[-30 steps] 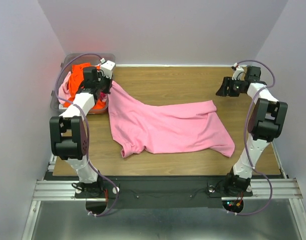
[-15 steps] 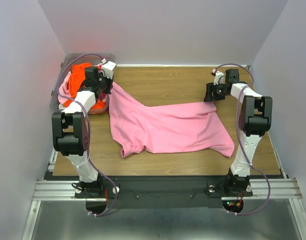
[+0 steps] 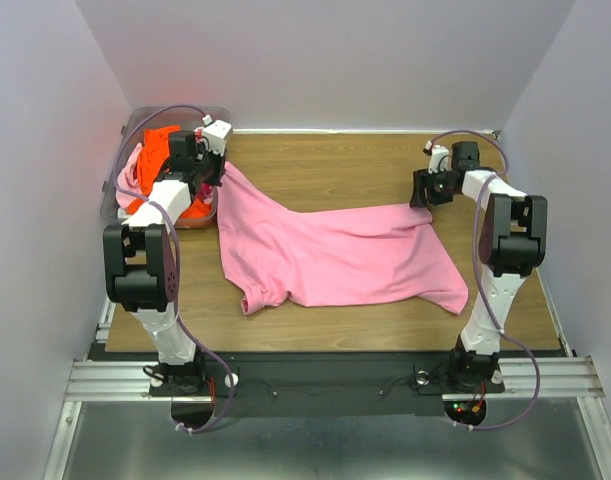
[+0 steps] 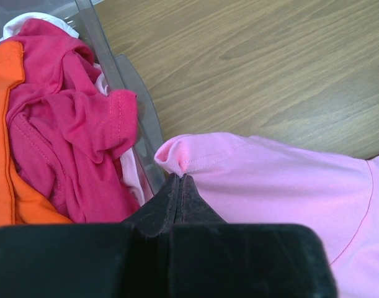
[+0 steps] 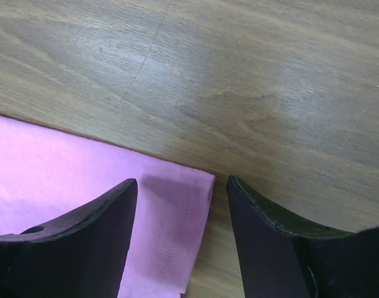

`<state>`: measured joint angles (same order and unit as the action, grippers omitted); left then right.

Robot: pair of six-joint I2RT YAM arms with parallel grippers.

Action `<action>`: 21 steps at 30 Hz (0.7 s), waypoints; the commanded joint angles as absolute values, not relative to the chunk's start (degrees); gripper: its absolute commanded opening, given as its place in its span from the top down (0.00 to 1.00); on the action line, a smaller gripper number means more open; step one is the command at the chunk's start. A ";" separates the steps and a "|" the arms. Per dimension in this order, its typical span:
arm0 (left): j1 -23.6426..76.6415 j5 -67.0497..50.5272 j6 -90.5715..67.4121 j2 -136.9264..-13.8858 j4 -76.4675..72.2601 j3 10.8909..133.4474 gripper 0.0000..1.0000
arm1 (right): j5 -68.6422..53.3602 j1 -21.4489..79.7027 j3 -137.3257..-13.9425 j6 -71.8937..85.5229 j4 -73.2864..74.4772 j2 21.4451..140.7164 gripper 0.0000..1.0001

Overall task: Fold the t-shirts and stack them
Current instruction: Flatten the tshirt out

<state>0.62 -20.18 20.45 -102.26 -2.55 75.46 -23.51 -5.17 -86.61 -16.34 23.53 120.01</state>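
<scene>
A light pink t-shirt (image 3: pixel 335 255) lies spread across the wooden table. My left gripper (image 3: pixel 217 178) is shut on its far left corner (image 4: pixel 195 158) beside the bin. My right gripper (image 3: pixel 425 196) is open, its jaws straddling the shirt's far right corner (image 5: pixel 177 205) just above the table. An orange shirt (image 3: pixel 163 140), a hot pink shirt (image 4: pixel 71 143) and a pale pink one (image 3: pixel 133 172) lie bunched in the clear bin.
The clear plastic bin (image 3: pixel 135 122) stands at the table's far left corner; its wall (image 4: pixel 124 87) runs right beside my left fingers. Grey walls close in on the left, back and right. The table's front edge (image 3: pixel 325 348) lies near the arm bases.
My right arm has swung left from the far right edge and come down over the shirt's far right corner. The left arm and the shirt have barely moved.
</scene>
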 commanded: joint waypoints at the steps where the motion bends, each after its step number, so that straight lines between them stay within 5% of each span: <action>1: 0.44 -20.83 20.48 -101.16 -4.04 78.13 1.00 | -22.59 -5.98 -87.36 -16.70 26.19 118.91 0.36; 16: 0.44 -21.09 19.95 -100.72 -3.52 77.96 1.00 | -13.54 -1.41 -80.77 -21.27 22.77 119.53 0.57; 20: 0.53 -21.18 19.95 -100.90 -3.08 77.96 1.00 | -13.71 -1.05 -80.77 -21.44 22.59 119.36 0.82; 21: 0.53 -21.18 19.95 -100.90 -2.90 78.22 1.00 | -13.80 -1.05 -80.95 -21.36 22.59 119.18 0.99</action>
